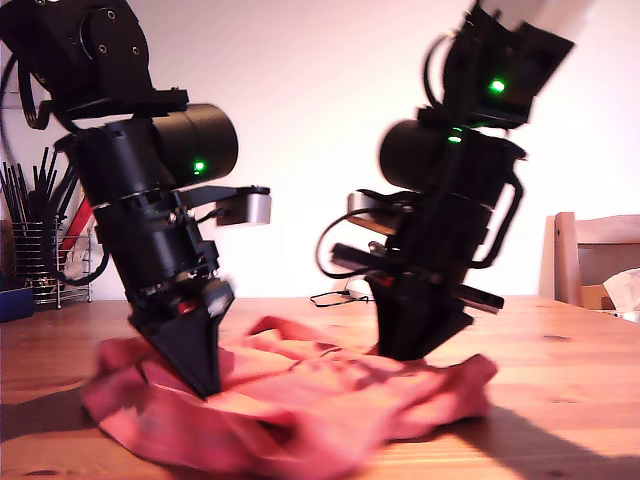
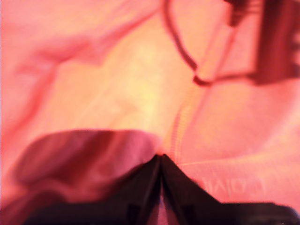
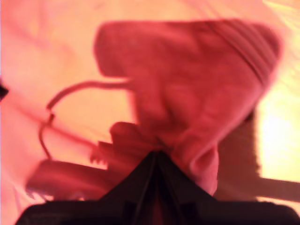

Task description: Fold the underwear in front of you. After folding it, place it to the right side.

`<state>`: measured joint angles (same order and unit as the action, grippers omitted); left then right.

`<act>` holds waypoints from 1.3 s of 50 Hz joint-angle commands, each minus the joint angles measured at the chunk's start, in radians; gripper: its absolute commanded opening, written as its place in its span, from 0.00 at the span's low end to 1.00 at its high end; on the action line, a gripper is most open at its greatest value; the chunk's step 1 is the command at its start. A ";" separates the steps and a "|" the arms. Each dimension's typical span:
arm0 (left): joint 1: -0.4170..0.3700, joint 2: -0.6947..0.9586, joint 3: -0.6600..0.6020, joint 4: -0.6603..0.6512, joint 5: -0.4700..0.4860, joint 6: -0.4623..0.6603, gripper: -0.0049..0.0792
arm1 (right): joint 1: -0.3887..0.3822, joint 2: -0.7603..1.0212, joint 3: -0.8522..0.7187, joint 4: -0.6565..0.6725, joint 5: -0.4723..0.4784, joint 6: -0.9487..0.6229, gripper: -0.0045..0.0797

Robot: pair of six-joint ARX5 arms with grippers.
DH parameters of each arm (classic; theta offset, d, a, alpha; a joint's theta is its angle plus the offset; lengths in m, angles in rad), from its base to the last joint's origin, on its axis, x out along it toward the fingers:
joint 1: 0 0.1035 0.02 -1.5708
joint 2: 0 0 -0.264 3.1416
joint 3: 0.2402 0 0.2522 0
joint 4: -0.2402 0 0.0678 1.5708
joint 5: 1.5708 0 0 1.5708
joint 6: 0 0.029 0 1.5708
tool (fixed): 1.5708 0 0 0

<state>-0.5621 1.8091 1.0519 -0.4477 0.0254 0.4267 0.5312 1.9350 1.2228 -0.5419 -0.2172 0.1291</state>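
Note:
The coral-red underwear (image 1: 300,400) lies crumpled on the wooden table (image 1: 570,400), between the two arms. My first gripper (image 1: 205,385) is the one toward the exterior view's left, its tips down in the cloth. In the first wrist view my first gripper (image 2: 161,158) is shut, with the underwear (image 2: 117,84) pinched at its tip beside the paler lettered waistband (image 2: 234,183). My second gripper (image 1: 405,350) stands toward the exterior view's right. The second wrist view shows my second gripper (image 3: 157,153) shut on a bunched fold of the underwear (image 3: 187,70), with bare table (image 3: 281,122) beside it.
A wire rack of dark utensils (image 1: 40,260) stands at the exterior view's far left, with a blue object (image 1: 15,300) beside it. A wooden chair (image 1: 590,255) is at the exterior view's right edge. A thin black cable (image 1: 335,297) lies behind the arms.

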 commanded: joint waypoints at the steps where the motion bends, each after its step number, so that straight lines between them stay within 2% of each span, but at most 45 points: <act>1: 0.017 0.050 -0.024 0.010 -0.055 0.080 0.04 | 0.022 0.029 -0.026 -0.007 0.043 0.055 0.04; 10: 0.017 0.050 -0.021 0.120 -0.079 0.211 0.04 | 0.079 0.029 -0.026 0.000 0.124 0.220 0.04; 18: 0.017 0.050 -0.021 0.214 -0.079 0.339 0.04 | 0.138 0.029 -0.026 0.047 0.150 0.324 0.04; 28: 0.017 0.049 -0.015 0.193 -0.140 0.326 0.04 | 0.156 0.029 -0.026 0.075 0.173 0.275 0.04; 33: 0.021 0.043 0.027 0.126 -0.165 0.200 0.04 | 0.136 0.021 -0.026 0.069 0.173 0.257 0.04; 35: 0.024 0.038 0.048 0.089 -0.165 0.200 0.04 | 0.126 0.015 -0.026 0.069 0.173 0.256 0.04; 36: 0.026 0.035 0.062 0.067 -0.164 0.126 0.04 | 0.123 0.011 -0.026 0.069 0.173 0.256 0.04; 38: 0.031 0.024 0.087 0.025 -0.164 0.110 0.04 | 0.113 0.003 -0.026 0.069 0.172 0.256 0.04; 39: 0.033 0.019 0.098 0.004 -0.164 0.048 0.04 | 0.106 -0.002 -0.026 0.068 0.172 0.255 0.04; 43: 0.049 -0.007 0.134 -0.059 -0.146 -0.050 0.04 | 0.087 -0.029 -0.026 0.065 0.172 0.229 0.04; 45: 0.060 -0.025 0.147 -0.086 -0.119 -0.063 0.04 | 0.081 -0.042 -0.026 0.065 0.170 0.224 0.04; 47: 0.072 -0.043 0.158 -0.108 -0.076 -0.166 0.04 | 0.078 -0.054 -0.026 0.066 0.161 0.209 0.04; 51: 0.101 -0.076 0.165 -0.135 0.039 -0.264 0.04 | 0.076 -0.072 -0.026 0.066 0.144 0.197 0.04; 54: 0.130 -0.091 0.165 -0.157 0.124 -0.394 0.04 | 0.076 -0.076 -0.025 0.067 0.126 0.186 0.04; 55: 0.141 -0.092 0.165 -0.166 0.160 -0.394 0.05 | 0.076 -0.076 -0.024 0.067 0.121 0.185 0.04; 57: 0.164 -0.092 0.165 -0.188 0.225 -0.503 0.06 | 0.076 -0.076 -0.024 0.066 0.114 0.185 0.04; 60: 0.196 -0.090 0.164 -0.210 0.294 -0.555 0.13 | 0.076 -0.076 -0.024 0.068 0.111 0.184 0.04; 65: 0.249 -0.086 0.163 -0.203 0.356 -0.608 0.40 | 0.077 -0.076 -0.024 0.076 0.105 0.173 0.04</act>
<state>-0.3313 1.7046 1.2255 -0.6563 0.3603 -0.1337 0.6044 1.8587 1.2137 -0.4717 -0.1066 0.3122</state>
